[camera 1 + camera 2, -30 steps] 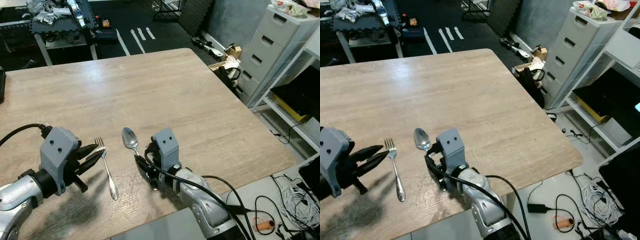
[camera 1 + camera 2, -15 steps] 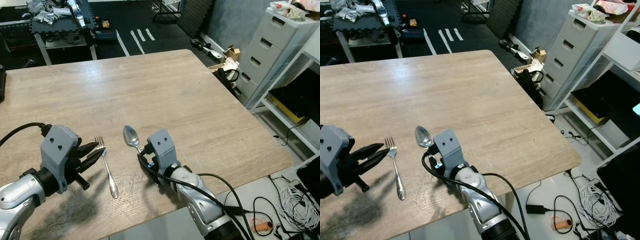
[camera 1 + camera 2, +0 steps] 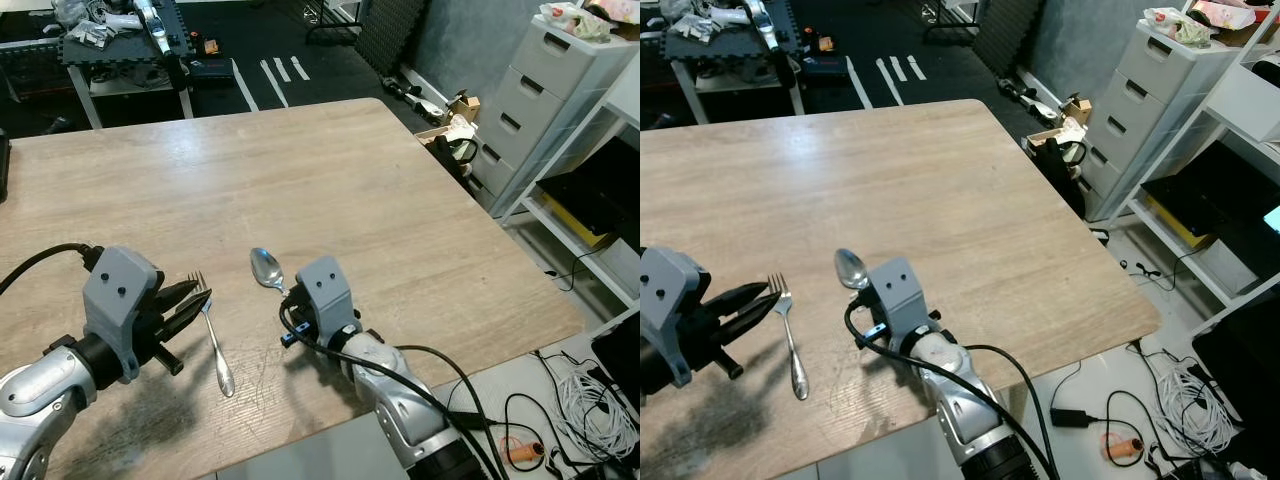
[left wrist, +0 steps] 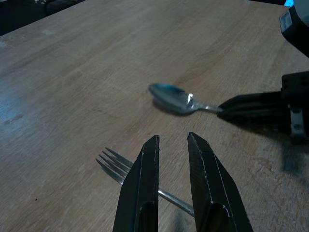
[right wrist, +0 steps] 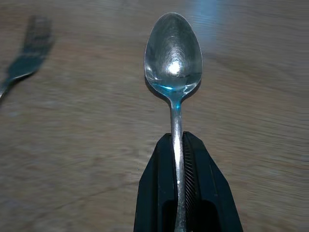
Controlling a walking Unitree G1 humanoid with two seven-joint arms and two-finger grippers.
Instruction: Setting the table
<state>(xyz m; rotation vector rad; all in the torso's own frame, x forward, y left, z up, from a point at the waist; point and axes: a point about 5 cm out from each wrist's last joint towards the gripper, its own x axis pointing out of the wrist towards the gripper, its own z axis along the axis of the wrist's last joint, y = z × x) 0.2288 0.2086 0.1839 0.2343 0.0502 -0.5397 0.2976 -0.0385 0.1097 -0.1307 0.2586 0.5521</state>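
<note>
Spoon (image 5: 173, 58) handle sits clamped between my right gripper (image 5: 177, 159) fingers, bowl just above the table (image 3: 330, 170) — grasping step, I judge. My left gripper (image 4: 171, 159) hovers slightly apart over the fork (image 3: 212, 335) — next I lift the spoon.

table (image 3: 330, 170): in front of us, w/ fork and spoon on its near part
fork (image 3: 211, 333): left of spoon, tines pointing away from us
spoon (image 3: 267, 269): right of fork, near it, bowl pointing away from us
left gripper (image 3: 190, 301): just left of fork, tips over its neck
right gripper (image 5: 179, 164): behind spoon bowl on our side, on the handle
drawer unit (image 3: 545, 95): on floor, right of table
bench (image 3: 120, 55): beyond table's far edge
</note>
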